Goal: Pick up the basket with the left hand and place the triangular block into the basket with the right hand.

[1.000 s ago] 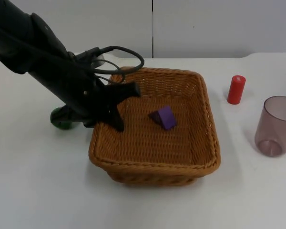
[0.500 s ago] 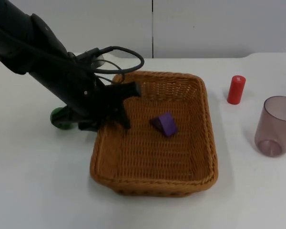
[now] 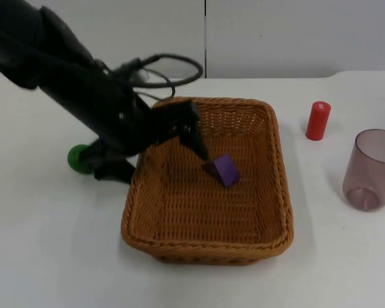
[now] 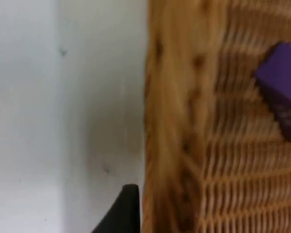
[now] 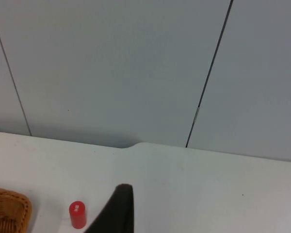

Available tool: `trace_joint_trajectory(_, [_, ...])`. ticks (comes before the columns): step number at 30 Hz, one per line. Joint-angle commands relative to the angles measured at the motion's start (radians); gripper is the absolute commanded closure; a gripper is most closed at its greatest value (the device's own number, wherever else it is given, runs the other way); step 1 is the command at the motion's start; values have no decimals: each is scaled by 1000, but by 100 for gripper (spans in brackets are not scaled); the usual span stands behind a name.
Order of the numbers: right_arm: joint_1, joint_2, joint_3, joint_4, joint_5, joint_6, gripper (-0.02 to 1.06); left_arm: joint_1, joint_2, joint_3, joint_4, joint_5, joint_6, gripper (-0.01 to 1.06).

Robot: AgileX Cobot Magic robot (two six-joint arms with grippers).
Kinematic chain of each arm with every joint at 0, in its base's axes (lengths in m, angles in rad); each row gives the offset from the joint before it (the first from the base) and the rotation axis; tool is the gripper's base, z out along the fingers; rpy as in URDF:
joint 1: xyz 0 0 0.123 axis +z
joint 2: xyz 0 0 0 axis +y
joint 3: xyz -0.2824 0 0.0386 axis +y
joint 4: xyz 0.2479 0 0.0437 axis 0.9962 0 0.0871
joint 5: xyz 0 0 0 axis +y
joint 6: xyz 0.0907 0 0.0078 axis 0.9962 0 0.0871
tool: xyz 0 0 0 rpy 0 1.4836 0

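Observation:
The brown wicker basket (image 3: 273, 192) rests flat on the white table in the top view. A purple triangular block (image 3: 221, 169) lies inside it, toward the far side. My left gripper (image 3: 163, 165) is open and straddles the basket's left wall, with one finger inside near the block and the other outside above the table. The left wrist view shows the basket's rim (image 4: 165, 121), the purple block (image 4: 281, 92) and a black fingertip (image 4: 123, 213) outside the wall. My right arm waits off to the side. Its fingertip (image 5: 117, 208) faces the grey wall, with nothing in it.
A red cylinder (image 3: 318, 120) stands right of the basket, and is also seen as the red cylinder (image 5: 77, 214) near a basket corner (image 5: 7, 208). A translucent cup (image 3: 371, 168) stands at the far right. A green round object (image 3: 79, 158) sits left of the basket behind my left arm.
My left gripper has opened and let go of the basket's left rim. The basket has settled flat on the table. The inner finger has swung toward the block.

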Motion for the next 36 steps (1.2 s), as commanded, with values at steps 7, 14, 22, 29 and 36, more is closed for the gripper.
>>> trace_joint_trajectory(7, [-5, -6, 3, 0, -13, -11, 7, -20, -187, -4, 587, 3, -403, 0])
trace_joint_trajectory(14, [-5, -6, 3, 6, 10, -11, 7, -60, -360, 41, 831, -54, -551, 0])
trace_joint_trajectory(22, [-5, -6, 3, 6, 12, -11, 7, -50, -697, 177, 926, -147, -541, 0])
trace_joint_trajectory(29, [-5, -6, 3, 10, 12, -11, 7, 144, -861, 99, 959, 2, -504, 0])
trace_joint_trajectory(36, [-5, -6, 24, 29, 12, -11, 7, 334, -894, -60, 641, 119, -170, 0])
